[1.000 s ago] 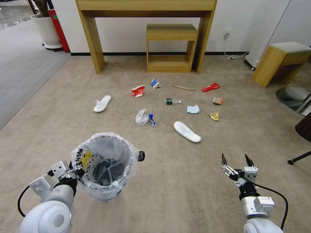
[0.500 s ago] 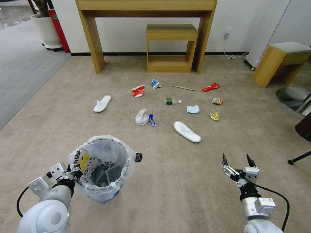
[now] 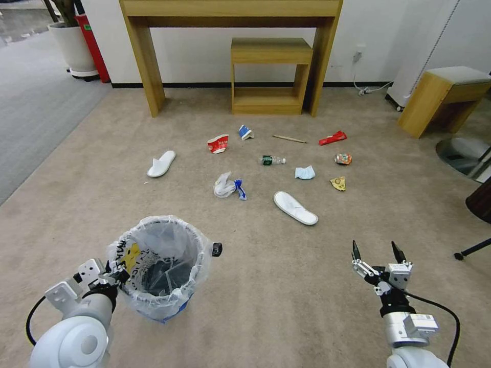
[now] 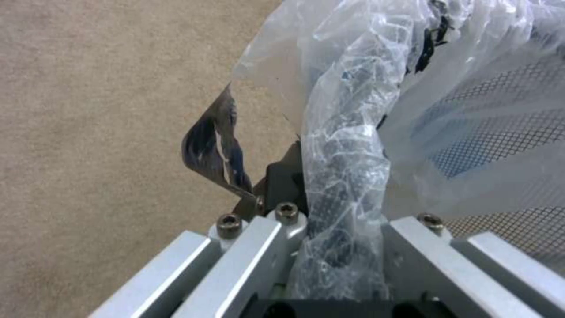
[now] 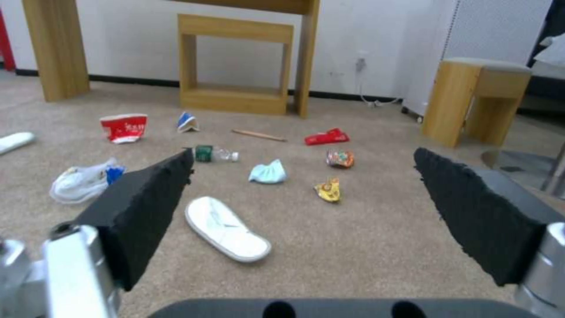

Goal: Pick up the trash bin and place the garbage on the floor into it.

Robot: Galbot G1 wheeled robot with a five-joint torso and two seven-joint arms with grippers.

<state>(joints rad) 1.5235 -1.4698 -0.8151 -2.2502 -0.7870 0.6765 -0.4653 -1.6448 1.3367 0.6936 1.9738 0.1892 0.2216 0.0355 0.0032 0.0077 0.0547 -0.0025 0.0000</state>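
Head view: the trash bin [image 3: 162, 266] sits low on the robot's left, a small round black bin with a crinkly clear bag puffed over its rim and a bit of blue at its base. The left end effector [image 3: 116, 272] is clamped on the bin's near-left rim. In the left wrist view the bagged rim [image 4: 344, 176] runs straight between the two metal finger blocks, with black mesh wall showing through the plastic beside it.

The right end effector [image 3: 378, 253] hangs on the robot's right above bare floor [image 3: 286, 286], its two black fingers spread wide and holding nothing. In the right wrist view the wide gap between the pads [image 5: 147, 207] frames the litter ahead.

The garbage lies scattered on the beige carpet beyond both arms, well apart from the bin. Nearest the right end effector is a white slipper [image 3: 295, 207]; a second slipper [image 3: 161, 163] lies far to the left. Between them rests a crumpled white plastic bag [image 3: 225, 186] with a blue scrap touching it. Farther back are a red paper cup [image 3: 218, 143], a blue cup [image 3: 245, 132], a wooden stick [image 3: 289, 138] and a red wrapper [image 3: 333, 137]. A green-label bottle [image 3: 271, 160], a blue mask [image 3: 305, 173], a crushed can [image 3: 343, 159] and a yellow scrap [image 3: 338, 183] lie in the middle.
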